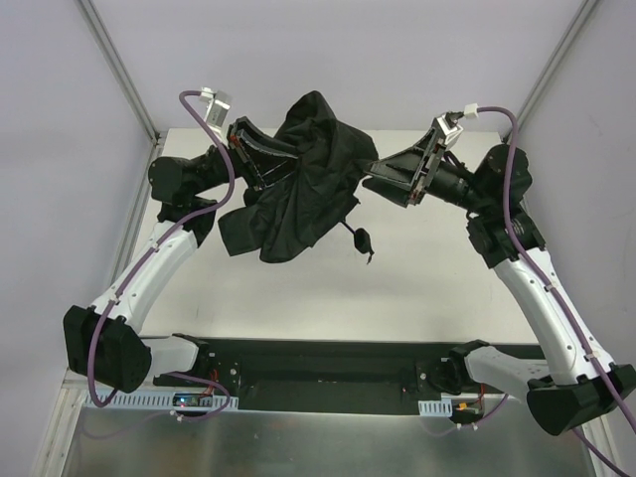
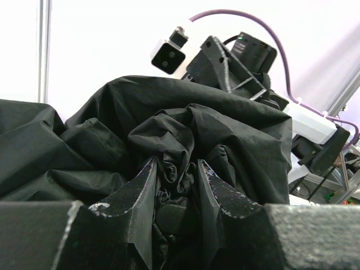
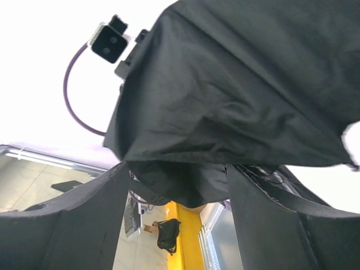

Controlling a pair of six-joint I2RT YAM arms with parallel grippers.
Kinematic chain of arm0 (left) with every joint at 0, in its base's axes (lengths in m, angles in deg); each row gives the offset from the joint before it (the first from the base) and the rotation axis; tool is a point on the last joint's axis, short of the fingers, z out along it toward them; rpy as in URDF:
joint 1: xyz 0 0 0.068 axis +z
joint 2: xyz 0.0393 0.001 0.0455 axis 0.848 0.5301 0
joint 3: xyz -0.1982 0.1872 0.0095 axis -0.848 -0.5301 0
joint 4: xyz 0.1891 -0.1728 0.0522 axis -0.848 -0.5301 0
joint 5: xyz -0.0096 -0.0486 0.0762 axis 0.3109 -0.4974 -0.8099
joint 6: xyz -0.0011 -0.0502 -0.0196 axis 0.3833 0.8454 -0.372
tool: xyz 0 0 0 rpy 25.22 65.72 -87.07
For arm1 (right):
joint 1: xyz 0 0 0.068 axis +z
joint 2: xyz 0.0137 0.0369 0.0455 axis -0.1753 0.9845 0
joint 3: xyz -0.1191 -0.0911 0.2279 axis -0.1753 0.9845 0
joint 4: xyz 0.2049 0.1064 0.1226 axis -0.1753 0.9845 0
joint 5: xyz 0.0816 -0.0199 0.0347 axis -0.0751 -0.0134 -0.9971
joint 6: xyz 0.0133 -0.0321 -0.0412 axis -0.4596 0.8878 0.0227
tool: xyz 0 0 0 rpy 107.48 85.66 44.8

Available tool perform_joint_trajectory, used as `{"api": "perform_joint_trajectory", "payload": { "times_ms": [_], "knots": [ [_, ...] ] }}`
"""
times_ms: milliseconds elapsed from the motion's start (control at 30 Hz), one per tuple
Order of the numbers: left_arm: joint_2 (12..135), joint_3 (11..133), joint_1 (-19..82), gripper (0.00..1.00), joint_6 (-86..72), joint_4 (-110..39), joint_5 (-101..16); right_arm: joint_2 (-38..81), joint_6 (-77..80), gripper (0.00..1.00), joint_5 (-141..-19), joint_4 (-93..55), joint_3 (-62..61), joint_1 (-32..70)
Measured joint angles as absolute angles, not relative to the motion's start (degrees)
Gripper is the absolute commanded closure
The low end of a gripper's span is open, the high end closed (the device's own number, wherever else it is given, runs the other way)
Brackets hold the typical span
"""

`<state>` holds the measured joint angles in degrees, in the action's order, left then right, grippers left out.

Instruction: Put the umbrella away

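Near edge: black base plate carrying both arm bases. Beyond it: pale table.

Over mid-table: black umbrella, suspended between the two grippers. Canopy loose and crumpled, hanging in slack folds. Lower folds drooping toward the table at the left; contact not determinable. Shaft mostly hidden under the fabric. Below the canopy's right edge: small black handle on a thin, straight shaft.

Left gripper: entering the canopy from the left. Fingers set narrow, pinching a bunched wad of canopy fabric, as seen from the left wrist.

Right gripper: at the canopy's right edge. Fingers spread wide. Fabric draped above and just past the tips, none clamped between them.

Farthest: white enclosure walls with metal frame posts at the rear corners.
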<state>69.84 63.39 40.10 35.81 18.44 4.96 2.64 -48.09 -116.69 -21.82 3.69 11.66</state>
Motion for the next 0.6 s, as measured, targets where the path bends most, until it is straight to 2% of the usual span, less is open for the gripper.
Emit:
{"api": "perform_joint_trajectory", "payload": {
  "times_ms": [267,400,500,533,567,600],
  "knots": [
    [69.2,63.6,40.1,1.0,30.4,12.6,0.8,2.5,-51.7,0.27,-114.3,-27.3,3.7,14.2],
    [69.2,63.6,40.5,1.0,30.2,12.4,-0.7,2.6,-51.9,0.36,-112.9,-28.7,3.7,15.9],
    [69.2,63.6,40.5,1.0,30.2,12.5,-1.4,4.2,-51.2,0.48,-112.1,-29.3,2.8,17.9],
    [69.2,63.6,40.5,1.0,30.2,12.5,-1.8,5.2,-50.9,0.66,-111.8,-29.3,2.1,18.7],
    [69.2,63.6,40.5,1.0,30.2,12.5,-2.1,6.2,-50.4,0.77,-111.4,-29.3,1.5,19.3],
    [69.2,63.6,40.5,1.0,30.2,12.5,-2.6,6.9,-49.9,0.99,-111.1,-29.5,1.1,19.8]
  ]
}}
